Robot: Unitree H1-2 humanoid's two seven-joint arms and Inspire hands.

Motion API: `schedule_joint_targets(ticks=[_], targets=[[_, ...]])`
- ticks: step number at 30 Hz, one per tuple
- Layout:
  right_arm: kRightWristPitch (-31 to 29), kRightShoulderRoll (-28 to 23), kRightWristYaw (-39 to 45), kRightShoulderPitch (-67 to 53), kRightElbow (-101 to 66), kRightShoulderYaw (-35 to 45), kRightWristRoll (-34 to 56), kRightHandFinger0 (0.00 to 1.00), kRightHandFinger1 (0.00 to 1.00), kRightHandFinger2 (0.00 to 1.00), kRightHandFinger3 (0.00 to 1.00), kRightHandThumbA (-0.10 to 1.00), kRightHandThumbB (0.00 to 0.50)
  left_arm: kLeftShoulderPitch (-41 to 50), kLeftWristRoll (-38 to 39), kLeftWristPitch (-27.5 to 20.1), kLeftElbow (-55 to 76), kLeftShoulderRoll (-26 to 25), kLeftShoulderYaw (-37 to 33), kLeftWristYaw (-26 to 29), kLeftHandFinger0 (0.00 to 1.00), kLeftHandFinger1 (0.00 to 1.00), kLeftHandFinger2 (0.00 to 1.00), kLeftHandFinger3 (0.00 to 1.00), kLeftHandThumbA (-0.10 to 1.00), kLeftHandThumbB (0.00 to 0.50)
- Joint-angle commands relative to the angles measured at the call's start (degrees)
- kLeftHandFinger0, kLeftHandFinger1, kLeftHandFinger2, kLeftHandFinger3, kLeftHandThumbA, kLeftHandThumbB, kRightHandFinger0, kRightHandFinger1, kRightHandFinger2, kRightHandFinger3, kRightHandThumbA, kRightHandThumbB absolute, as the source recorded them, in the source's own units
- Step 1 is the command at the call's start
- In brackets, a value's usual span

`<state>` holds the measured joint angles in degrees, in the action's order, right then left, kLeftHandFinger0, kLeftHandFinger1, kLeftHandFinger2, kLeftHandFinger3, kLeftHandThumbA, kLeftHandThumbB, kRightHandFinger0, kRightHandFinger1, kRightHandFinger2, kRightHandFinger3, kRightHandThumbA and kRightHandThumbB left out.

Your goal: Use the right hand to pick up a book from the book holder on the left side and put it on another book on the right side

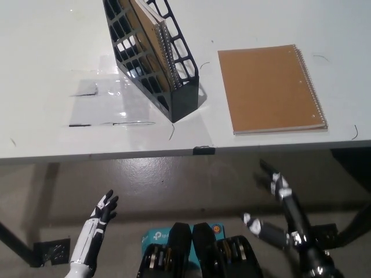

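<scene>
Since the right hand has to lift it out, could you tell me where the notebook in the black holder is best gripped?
Probably by its exposed top edge, which sticks up above the holder; the walls cover the rest. The notebook leans in the open slot, spiral side toward the flat notebook, so come from above and pull up along the tilt. The right hand and left hand hang open in front of the table.

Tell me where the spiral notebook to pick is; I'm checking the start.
In the head view, the brown spiral notebook stands in the black mesh book holder, upper centre-left.
</scene>
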<state>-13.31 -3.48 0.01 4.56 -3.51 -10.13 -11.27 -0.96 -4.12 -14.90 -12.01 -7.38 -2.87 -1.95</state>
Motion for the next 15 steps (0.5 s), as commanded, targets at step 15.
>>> schedule_joint_targets(ticks=[15], targets=[[11.19, 8.78, 1.28, 36.27, 12.43, 1.33, 2.33, 1.0, 1.0, 1.0, 1.0, 0.87, 0.246, 2.0, -0.22, -5.78, 0.71, 0.58, -0.85, -0.34, 1.0, 1.0, 1.0, 1.0, 1.0, 0.175]])
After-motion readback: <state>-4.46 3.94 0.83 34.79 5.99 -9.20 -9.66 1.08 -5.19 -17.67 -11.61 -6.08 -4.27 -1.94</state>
